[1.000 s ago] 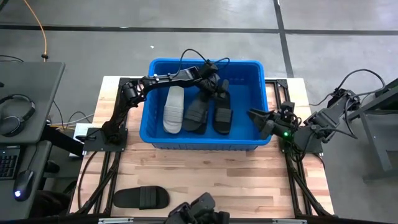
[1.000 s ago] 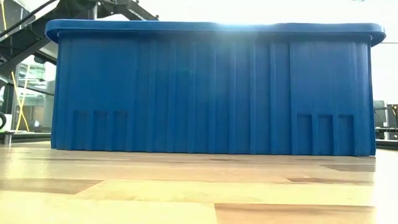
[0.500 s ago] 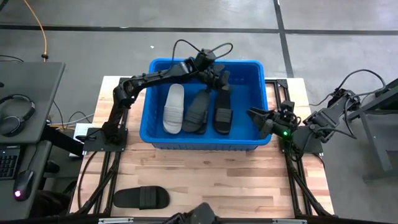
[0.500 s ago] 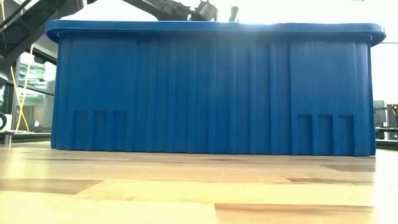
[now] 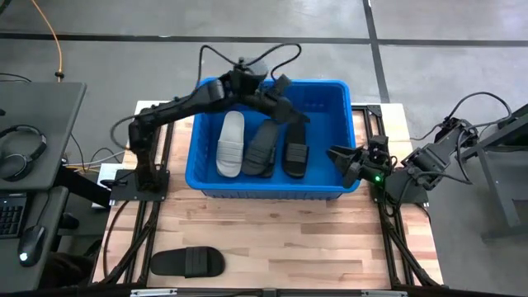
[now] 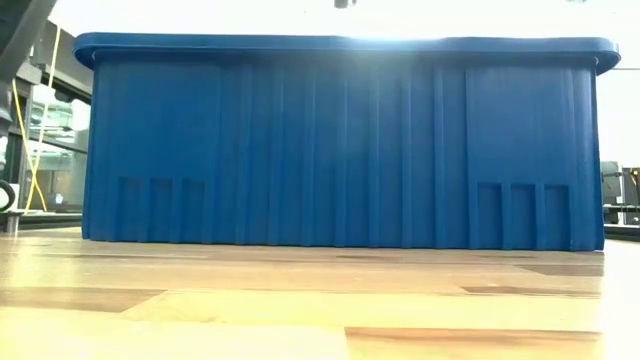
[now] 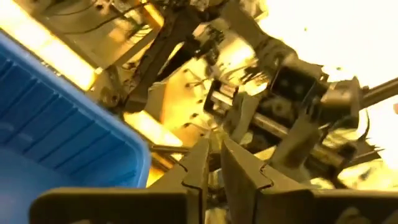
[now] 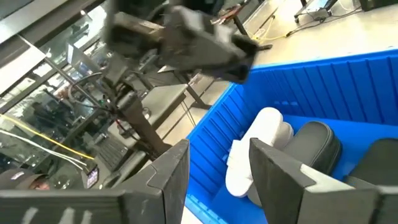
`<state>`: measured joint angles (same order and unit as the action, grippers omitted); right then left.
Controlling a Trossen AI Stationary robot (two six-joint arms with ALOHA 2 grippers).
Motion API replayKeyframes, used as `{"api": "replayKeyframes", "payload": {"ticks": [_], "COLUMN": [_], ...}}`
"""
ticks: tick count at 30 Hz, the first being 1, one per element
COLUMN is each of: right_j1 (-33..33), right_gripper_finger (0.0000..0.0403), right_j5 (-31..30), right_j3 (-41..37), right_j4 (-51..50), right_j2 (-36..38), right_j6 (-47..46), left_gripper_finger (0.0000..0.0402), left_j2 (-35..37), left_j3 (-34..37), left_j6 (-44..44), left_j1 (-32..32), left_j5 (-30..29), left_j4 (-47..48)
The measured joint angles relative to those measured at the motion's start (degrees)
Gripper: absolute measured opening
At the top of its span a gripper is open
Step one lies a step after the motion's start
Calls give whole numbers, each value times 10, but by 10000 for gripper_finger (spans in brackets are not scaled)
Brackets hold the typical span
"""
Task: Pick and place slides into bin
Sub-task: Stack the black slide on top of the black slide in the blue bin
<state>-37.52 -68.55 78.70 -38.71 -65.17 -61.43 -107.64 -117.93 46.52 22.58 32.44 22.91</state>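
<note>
The blue bin (image 5: 272, 188) stands at the table's far middle; it fills the low view (image 6: 340, 140). Inside lie a white slide (image 5: 231, 144) and three black slides (image 5: 264, 147) (image 5: 295, 153), the middle one on top of another. Another black slide (image 5: 188, 262) lies on the table near its front left. My left gripper (image 5: 294, 114) hangs above the bin's far part, empty, its fingers (image 7: 214, 152) almost together. My right gripper (image 5: 334, 154) is open and empty at the bin's right wall, facing the slides (image 8: 255, 149).
The wooden table's near half (image 5: 272, 239) holds only the lone black slide. A desk with headphones (image 5: 25, 148) stands off the table's left. The right arm's base (image 5: 412, 177) sits at the right edge. Cables loop above the bin's far rim (image 5: 247, 62).
My left gripper has risen out of the bin. Its arm has swung back toward the table's far left, and its elbow now stands farther left. In the low view the arm has gone from above the rim. The slides in the bin lie as before.
</note>
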Motion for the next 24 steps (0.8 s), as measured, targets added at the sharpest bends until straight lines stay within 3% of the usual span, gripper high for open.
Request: {"api": "replayKeyframes", "payload": {"ticks": [7,13,16,19,24], "right_j1": [1,17,28,42,76], "right_gripper_finger": [154,152,153,157,158], "right_j5": [20,37,39,53,119], "right_j3": [0,0,0,0,0], "right_j4": [-6,-30,-29,-30,-31], "right_j2": [0,0,0,-1,-16], "right_j6": [18,-1,-1,-1,-28], "left_gripper_finger": [24,24,24,24,24], "left_j2": [84,184,264,358,524], "left_j3": [1,35,110,229,460], "left_j6": [-48,-77,-77,-46,-21], "left_j1": [-65,-121,-143,-160,-182], "left_j5": [-127,-301,-370,-436,-474], "left_j4": [114,211,204,161,-10]}}
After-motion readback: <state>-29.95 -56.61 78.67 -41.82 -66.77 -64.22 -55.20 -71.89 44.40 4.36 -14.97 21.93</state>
